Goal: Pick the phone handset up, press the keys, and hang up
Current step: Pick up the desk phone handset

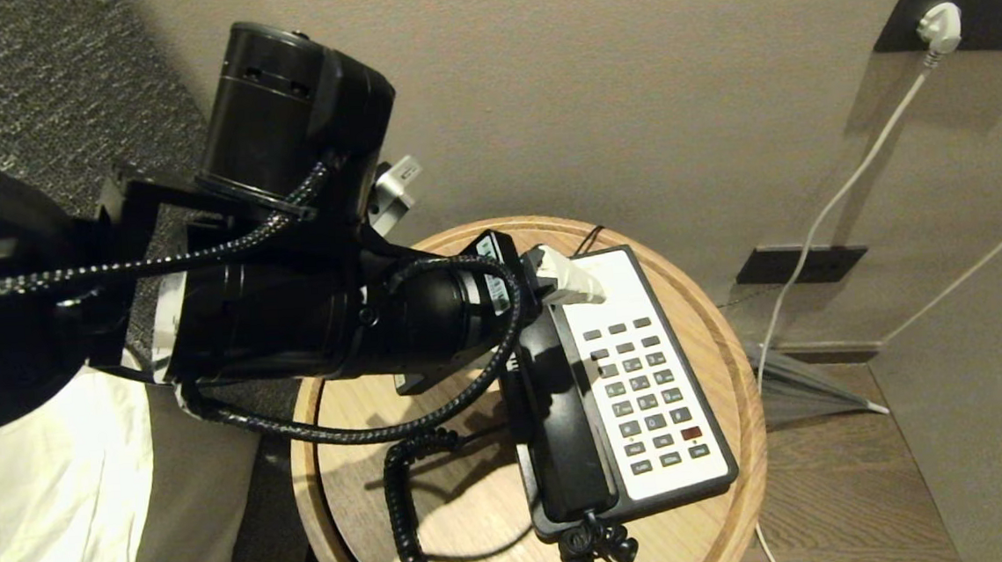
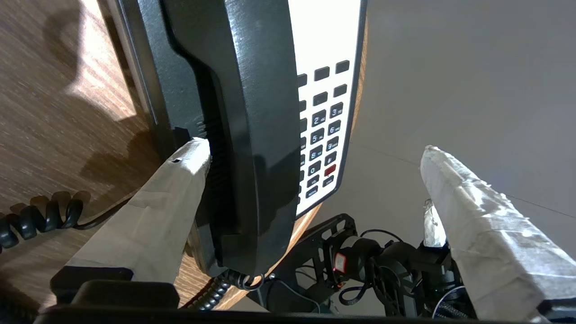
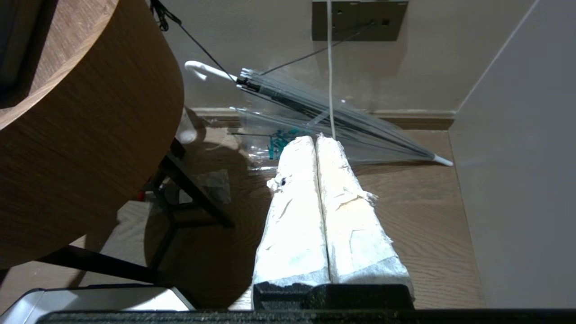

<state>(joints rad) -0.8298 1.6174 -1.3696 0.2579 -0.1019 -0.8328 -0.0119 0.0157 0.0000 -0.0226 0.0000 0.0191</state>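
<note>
Left gripper (image 2: 315, 150): tape-wrapped wedge fingers spread wide astride the handset, one tip beside its edge.
Handset (image 1: 563, 418): glossy black bar, cradled on the base, coiled cord (image 1: 407, 508) trailing.
Keys (image 1: 645, 390): grey rectangles, one red, in cream faceplate.
Table (image 1: 727, 362): round, wood-grained.
Right gripper (image 3: 317, 144): taped fingers pressed together, high over plank floor.

Hotel bedroom, bedding (image 1: 32, 508), bedside phone (image 1: 649, 385)
</note>
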